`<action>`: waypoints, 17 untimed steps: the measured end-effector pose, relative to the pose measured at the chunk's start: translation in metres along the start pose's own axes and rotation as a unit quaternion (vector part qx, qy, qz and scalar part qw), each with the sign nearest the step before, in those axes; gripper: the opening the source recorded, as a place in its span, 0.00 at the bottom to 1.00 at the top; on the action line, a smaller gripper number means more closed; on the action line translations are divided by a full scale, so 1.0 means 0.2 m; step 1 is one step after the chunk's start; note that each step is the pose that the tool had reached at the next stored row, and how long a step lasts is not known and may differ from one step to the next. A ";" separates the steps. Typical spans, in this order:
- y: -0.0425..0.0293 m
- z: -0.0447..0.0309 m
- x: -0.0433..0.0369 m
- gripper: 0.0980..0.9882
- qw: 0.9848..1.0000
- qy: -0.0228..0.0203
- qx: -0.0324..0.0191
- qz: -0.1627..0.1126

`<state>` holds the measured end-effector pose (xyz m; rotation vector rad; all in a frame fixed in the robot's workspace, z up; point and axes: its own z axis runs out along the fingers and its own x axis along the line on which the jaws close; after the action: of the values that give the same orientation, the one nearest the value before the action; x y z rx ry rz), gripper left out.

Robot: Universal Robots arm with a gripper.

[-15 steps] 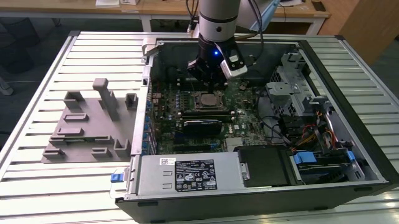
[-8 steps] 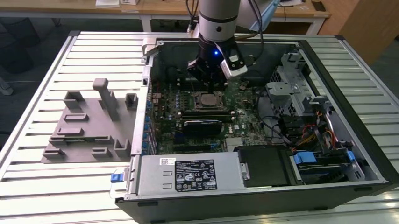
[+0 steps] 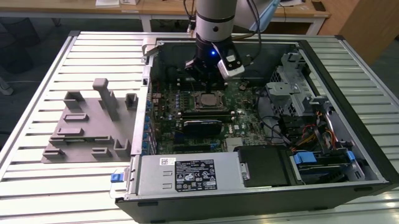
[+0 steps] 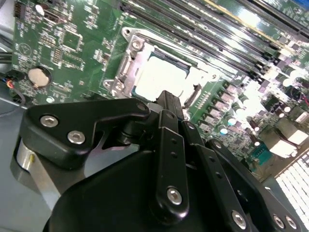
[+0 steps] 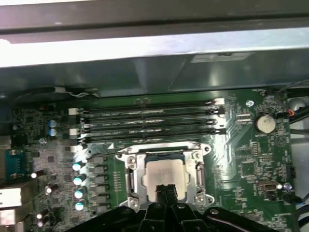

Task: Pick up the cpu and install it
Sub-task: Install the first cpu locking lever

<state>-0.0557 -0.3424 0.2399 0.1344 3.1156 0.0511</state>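
Lying flat in the socket [image 5: 131,178], the square, pale silver cpu [image 5: 164,173] has its edges squared to the frame. My claw [image 5: 165,190] hangs over one edge, fingers together.

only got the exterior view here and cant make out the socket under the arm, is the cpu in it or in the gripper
Observer: In the first wrist view the cpu lies in the socket, pale silver top facing up.
Operator: so is the gripper holding anything
Observer: No. The gripper is shut with nothing between its fingertips. They are over the cpu's edge, but I cannot tell whether they touch it.
Operator: whats next to the socket
Observer: Four long memory slots run side by side along one side of it.
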 end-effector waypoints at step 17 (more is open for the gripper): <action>-0.022 -0.006 0.258 0.01 1.000 0.001 -0.026 0.001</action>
<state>-0.1076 -0.3423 0.2399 0.1352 3.1124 0.1319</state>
